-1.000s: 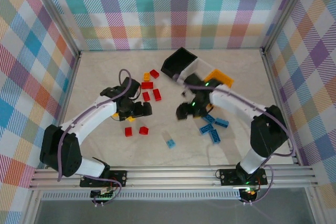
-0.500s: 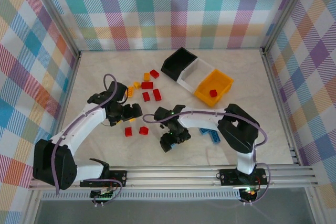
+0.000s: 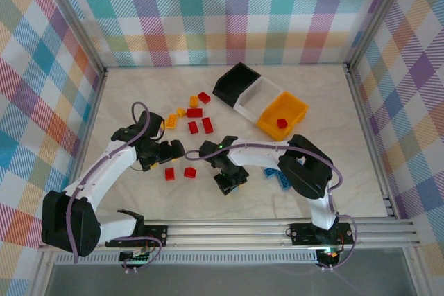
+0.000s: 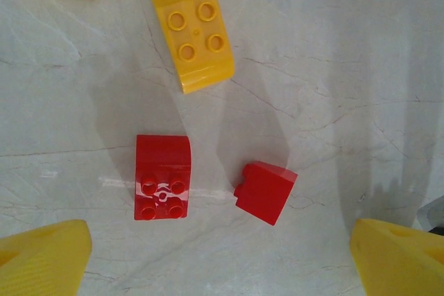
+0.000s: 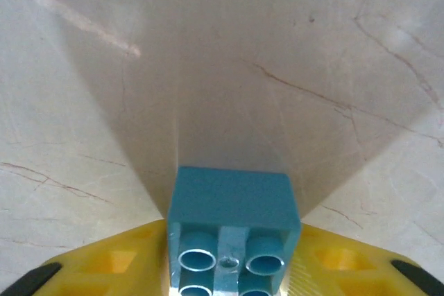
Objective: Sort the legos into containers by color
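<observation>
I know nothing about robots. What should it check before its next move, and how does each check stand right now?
1. Right jaws gripping the blue brick: ok, it sits clamped between them.
2. Left jaws ready for a pick: ok, they are spread wide, with a studs-up red brick on the table between them.
3. Arms apart from each other: ok, the top view shows a gap between them.
4. Bin for blue known: cannot tell. The orange bin holds a red brick.
5. Blue brick lifted off the table: cannot tell.
</observation>
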Motion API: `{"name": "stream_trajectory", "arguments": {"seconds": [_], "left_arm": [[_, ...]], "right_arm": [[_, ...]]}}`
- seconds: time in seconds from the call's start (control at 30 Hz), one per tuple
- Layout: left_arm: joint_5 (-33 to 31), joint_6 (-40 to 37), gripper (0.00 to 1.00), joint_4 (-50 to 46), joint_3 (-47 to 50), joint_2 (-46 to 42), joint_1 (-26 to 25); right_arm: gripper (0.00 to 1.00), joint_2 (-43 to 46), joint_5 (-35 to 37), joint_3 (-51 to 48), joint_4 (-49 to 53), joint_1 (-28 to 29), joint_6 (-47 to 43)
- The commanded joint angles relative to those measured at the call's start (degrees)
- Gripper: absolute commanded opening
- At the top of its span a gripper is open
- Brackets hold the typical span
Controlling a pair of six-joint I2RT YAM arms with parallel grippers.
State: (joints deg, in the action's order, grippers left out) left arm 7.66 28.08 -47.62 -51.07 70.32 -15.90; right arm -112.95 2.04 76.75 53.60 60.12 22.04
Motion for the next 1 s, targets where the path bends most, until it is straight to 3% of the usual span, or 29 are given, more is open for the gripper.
{"name": "stream_trajectory", "arguments": {"seconds": [0.0,0.07,0.23,0.47,0.67,0.97], "left_arm": [[1.0,0.1,0.96,0.0,0.9,0.4,0.9],[1.3,0.3,0.96,0.5,1.2,1.1,0.9],[1.6,-0.9,0.96,0.8,0.8,1.8,0.9],[2.9,-4.8,0.93,-1.7,-1.4,3.3,-2.9],[1.4,-5.6,0.92,-2.7,-1.8,6.7,-9.7],[0.9,-9.0,0.88,-4.3,-2.8,11.7,-11.0]], "right_arm": [[0.37,0.4,0.6,0.9,-4.2,0.8,-0.4],[0.32,1.2,1.3,0.9,-3.9,0.7,-0.6],[0.32,4.7,1.7,1.0,-2.1,-2.4,0.2],[0.34,10.8,-4.0,7.3,-1.9,-19.6,-1.7],[0.34,0.4,-9.2,24.9,0.7,-31.7,-2.0],[0.35,-19.7,-9.0,52.3,5.7,-39.0,-1.3]]}}
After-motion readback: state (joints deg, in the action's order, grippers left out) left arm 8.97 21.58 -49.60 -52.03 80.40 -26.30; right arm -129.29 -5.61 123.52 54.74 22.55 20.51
